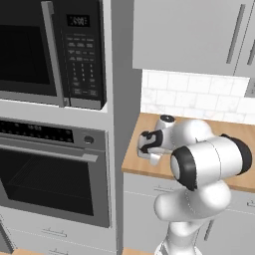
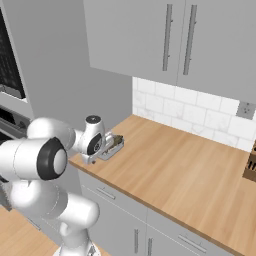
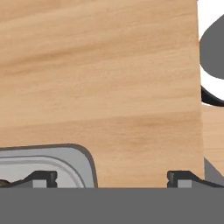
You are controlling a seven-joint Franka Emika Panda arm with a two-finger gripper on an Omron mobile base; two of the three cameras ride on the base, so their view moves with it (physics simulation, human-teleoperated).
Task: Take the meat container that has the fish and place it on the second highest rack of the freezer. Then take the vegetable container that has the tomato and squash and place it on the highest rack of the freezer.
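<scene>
The meat container [image 2: 113,146], a shallow grey tray with the slim brownish fish [image 2: 115,142] in it, rests on the wooden counter [image 2: 180,175] near its left end, beside the tall grey panel. My gripper [image 2: 94,158] hangs just above the counter at the tray's near side, pointing down. In the hand view one rounded corner of the meat container [image 3: 65,159] shows at the lower left. There my gripper [image 3: 112,178] is open: one fingertip stands over the tray's corner, the other over bare wood. Nothing is between the fingers. The vegetable container and the freezer are out of view.
A microwave [image 1: 50,50] sits over a black-fronted wall oven [image 1: 50,174], left of the counter behind a tall grey panel. Grey wall cabinets [image 2: 170,35] hang above a white tiled backsplash [image 2: 200,112]. A knife block [image 2: 250,167] stands at the far right.
</scene>
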